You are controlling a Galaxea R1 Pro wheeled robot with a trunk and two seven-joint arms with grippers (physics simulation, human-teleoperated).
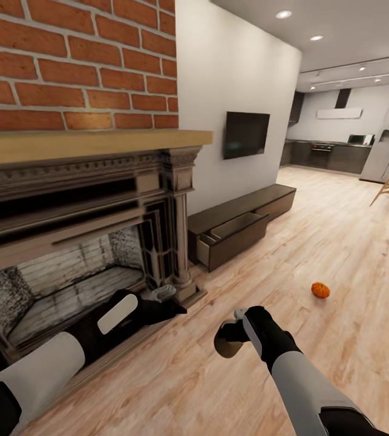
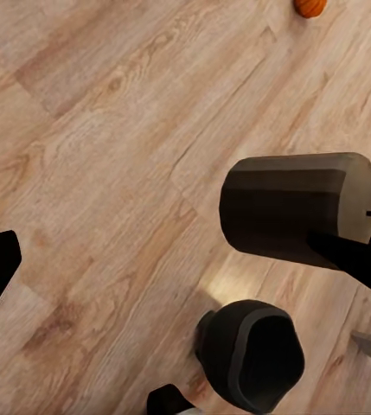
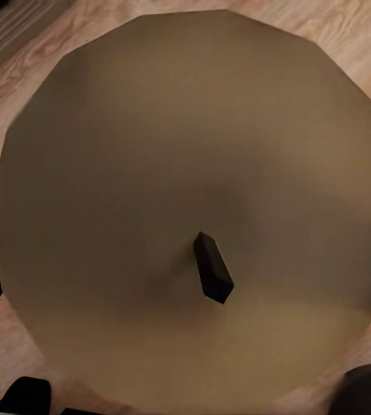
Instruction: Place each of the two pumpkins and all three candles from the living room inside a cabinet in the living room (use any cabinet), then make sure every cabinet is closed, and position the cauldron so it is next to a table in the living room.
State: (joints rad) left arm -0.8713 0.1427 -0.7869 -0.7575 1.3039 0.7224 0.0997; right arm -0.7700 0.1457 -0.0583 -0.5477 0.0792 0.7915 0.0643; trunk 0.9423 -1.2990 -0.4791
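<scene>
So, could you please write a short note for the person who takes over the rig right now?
Right end effector: shut on a candle, wick end facing its wrist camera.
Left end effector: near the fireplace; cannot tell if open.
Pumpkin: on the floor, to the right.
Cabinet: by the wall under the TV, one drawer pulled open.
Done: one candle picked up, a drawer opened.
Left: candle into the cabinet, the pumpkin, other items, close drawers, cauldron.

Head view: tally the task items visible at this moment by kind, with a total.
Pumpkin: 1, on the floor
Candle: 1, in the right gripper
Cabinet: 1, one drawer pulled out
Total: 3
</scene>
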